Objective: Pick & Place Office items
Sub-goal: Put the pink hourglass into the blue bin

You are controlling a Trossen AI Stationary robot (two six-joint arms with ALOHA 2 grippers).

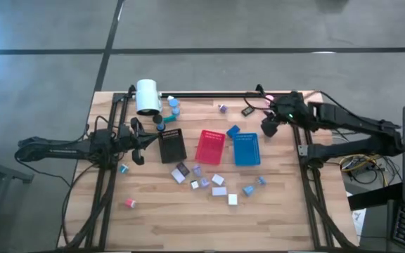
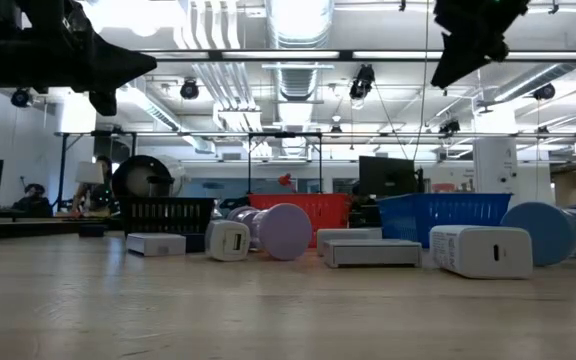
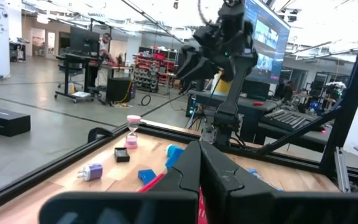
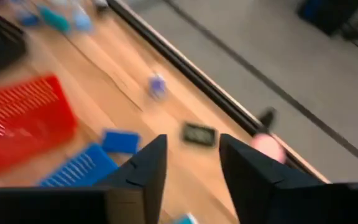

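Nearest the front edge of the table [image 1: 188, 228], a small pink cap [image 1: 129, 203] lies alone toward the front left corner. Behind it, around the table's middle, the loose office items [image 1: 213, 183] are scattered: white, grey and lavender blocks and blue round caps, lying flat with no shared direction. The white rectangular block [image 1: 219, 190] has its long axis running roughly left to right along the table; the low view shows the blocks flat and the round caps standing on edge.

Farther back stand three trays side by side, the black tray [image 1: 171, 145], red tray [image 1: 210, 146] and blue tray [image 1: 246, 149], each with its long axis running front to back.

The left end effector [image 1: 138, 140] hovers just left of the black tray, its fingers closed together and holding nothing. The right end effector [image 4: 191, 163] is raised above the table near the blue tray's far right corner, fingers narrowly parted and empty.

At the back edge lie a small black piece [image 1: 247, 110], a lavender bit [image 1: 222, 107], a blue block [image 1: 232, 131] and a big white cylinder [image 1: 147, 96].

The right arm appears to be moving toward a pick. It would do well to settle over one piece, spread its fingers across the short side, and descend straight.
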